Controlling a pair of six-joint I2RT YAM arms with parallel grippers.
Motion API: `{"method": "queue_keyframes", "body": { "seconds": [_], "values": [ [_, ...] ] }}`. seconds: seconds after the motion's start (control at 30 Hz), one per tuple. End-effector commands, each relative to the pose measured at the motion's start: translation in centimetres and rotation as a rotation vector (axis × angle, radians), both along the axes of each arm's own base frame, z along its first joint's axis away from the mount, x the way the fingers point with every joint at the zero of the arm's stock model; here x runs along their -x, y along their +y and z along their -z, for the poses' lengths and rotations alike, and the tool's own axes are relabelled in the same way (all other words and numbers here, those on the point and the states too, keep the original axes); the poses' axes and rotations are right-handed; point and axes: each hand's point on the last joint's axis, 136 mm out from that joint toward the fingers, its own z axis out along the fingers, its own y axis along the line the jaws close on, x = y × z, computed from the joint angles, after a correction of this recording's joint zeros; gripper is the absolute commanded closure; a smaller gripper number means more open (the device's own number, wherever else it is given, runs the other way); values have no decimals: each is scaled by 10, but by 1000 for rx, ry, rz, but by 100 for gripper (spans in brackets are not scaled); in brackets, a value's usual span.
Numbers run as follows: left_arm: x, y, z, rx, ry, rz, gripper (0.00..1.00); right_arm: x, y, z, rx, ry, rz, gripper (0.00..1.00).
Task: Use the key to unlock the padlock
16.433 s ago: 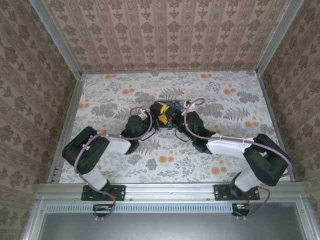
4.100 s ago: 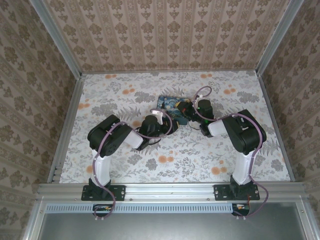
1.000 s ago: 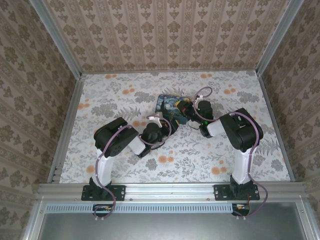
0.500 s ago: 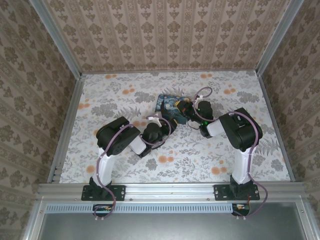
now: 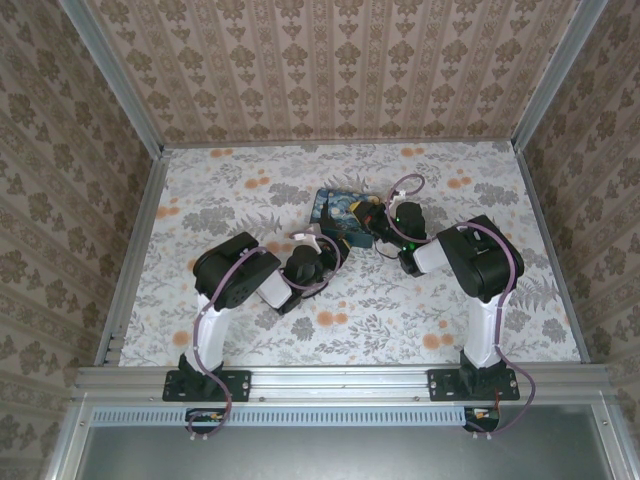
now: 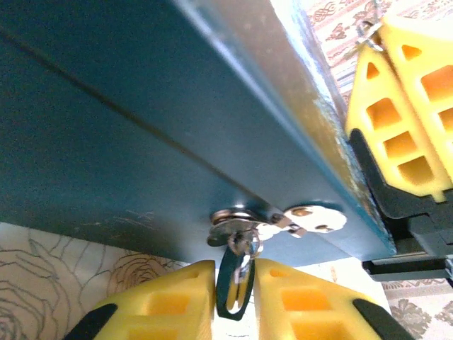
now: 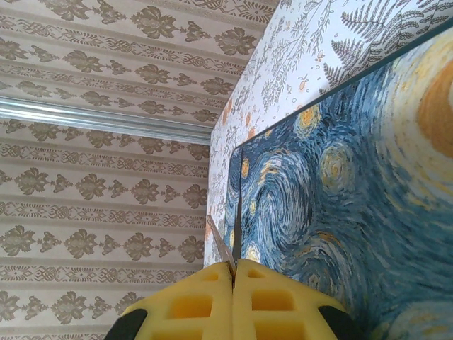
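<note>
My left gripper point(image 6: 234, 270) is pinching the small dark padlock point(image 6: 231, 290), which is hanging from the silver hasp point(image 6: 304, 218) on the side of the blue box point(image 5: 333, 205). My right gripper point(image 7: 233, 268) is pressing its fingers together on a thin metal blade, seemingly the key point(image 7: 217, 243), just beside the painted lid. The box is sitting closed, its inside hidden, near the middle of the desk point(image 5: 220, 190), slightly toward the far edge.

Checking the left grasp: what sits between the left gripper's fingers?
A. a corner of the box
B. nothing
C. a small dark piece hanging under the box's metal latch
C: the left gripper pinches the small dark padlock just below the latch on the box.
</note>
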Motion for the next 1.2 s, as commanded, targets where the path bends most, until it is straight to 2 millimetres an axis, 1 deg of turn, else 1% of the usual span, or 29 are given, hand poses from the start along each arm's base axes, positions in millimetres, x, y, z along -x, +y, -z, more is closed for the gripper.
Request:
{"method": "queue_keyframes", "body": {
  "seconds": [0.0,0.2,0.3,0.4,0.53,0.67,0.73,0.8,0.9,1.03,1.17],
  "values": [
    [-5,4,9,-11,17,-15,83,9,-1,37,32,105,-7,100],
    [-6,6,9,-2,23,-14,93,8,0,30,24,95,-14,100],
    [-6,6,7,10,32,-10,100,7,2,22,18,84,-23,100],
    [-5,8,4,25,43,-6,100,7,3,10,15,62,-32,100],
    [-3,12,-3,51,59,2,100,12,3,-10,13,25,-47,100],
    [-1,17,-8,83,84,16,100,25,1,-28,27,-11,-70,100],
    [0,19,-11,92,91,21,100,33,0,-32,32,-16,-80,100],
    [1,21,-13,106,103,25,100,42,-2,-32,34,-15,-93,100],
    [2,24,-15,129,128,31,100,59,-4,-28,36,-1,-109,100],
    [4,25,-19,160,156,44,100,86,-5,-14,45,31,-140,100],
    [8,26,-23,180,177,65,100,112,-6,4,60,58,-154,100]
  ]
}}
